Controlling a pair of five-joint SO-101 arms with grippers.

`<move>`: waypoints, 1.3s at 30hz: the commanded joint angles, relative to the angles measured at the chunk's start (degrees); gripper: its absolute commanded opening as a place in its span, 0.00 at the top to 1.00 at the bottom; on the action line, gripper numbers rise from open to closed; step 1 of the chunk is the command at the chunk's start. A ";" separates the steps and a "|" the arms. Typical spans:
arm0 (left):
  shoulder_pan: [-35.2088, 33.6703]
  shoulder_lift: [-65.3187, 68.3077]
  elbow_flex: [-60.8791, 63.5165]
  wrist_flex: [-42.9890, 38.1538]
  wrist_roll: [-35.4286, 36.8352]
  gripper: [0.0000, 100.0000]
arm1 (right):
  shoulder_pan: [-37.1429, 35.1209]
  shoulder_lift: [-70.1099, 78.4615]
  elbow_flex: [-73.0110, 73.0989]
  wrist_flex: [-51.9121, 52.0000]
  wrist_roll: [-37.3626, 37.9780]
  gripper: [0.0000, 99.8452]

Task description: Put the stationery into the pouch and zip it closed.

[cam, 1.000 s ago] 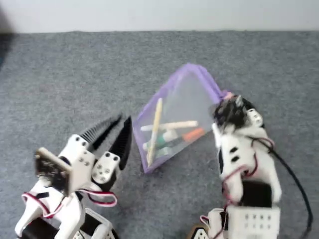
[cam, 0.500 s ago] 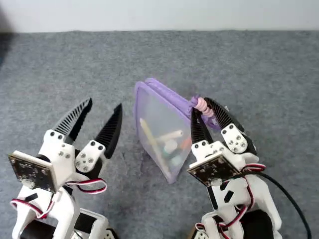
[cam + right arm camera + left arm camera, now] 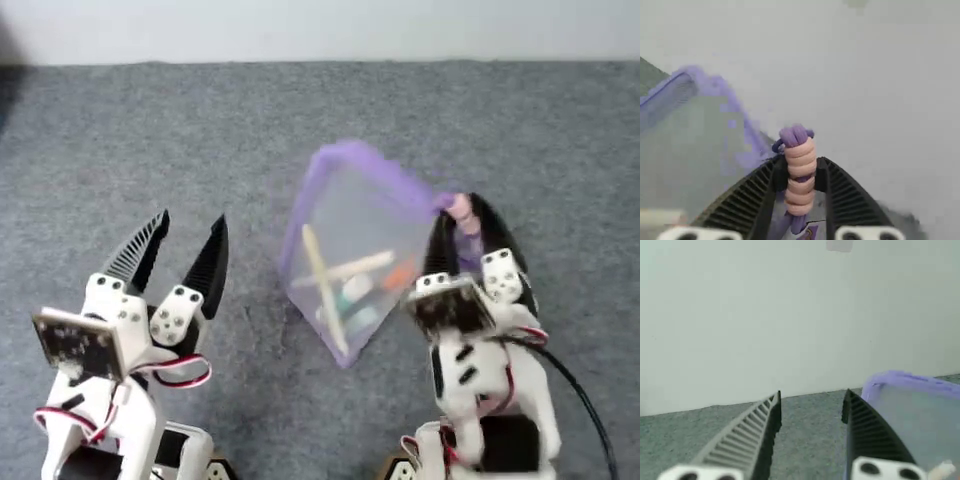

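Right pincer (image 3: 458,222): clamped on the pink zip pull (image 3: 799,172);
Left pincer (image 3: 190,217): gaped wide, empty, beside pouch (image 3: 360,215);
Pouch: stationery (image 3: 345,278) lay inside.

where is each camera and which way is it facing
High view: fixed above the table, looking down on the pouch between both arms.
Left wrist view: on the left arm, facing the wall past its open left end effector.
Right wrist view: on the right arm, facing its right end effector shut on the zipper pull.
Shared: the pouch.
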 commanded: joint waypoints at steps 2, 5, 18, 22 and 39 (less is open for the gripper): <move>-0.44 -6.33 2.95 1.58 0.09 0.80 | 6.64 0.92 2.73 -0.22 -4.13 0.81; -0.97 -7.65 3.56 4.75 0.35 0.80 | 8.84 0.92 3.69 -0.13 -7.56 0.81; -4.75 -7.30 5.41 7.74 2.29 0.81 | 9.71 0.31 -3.87 16.84 -25.23 0.98; -5.01 -7.30 8.31 11.16 2.20 0.86 | 9.89 0.31 -6.24 22.11 -29.45 0.99; -5.01 -7.30 28.00 11.16 2.02 0.95 | 9.71 -14.73 9.14 32.92 -33.41 0.99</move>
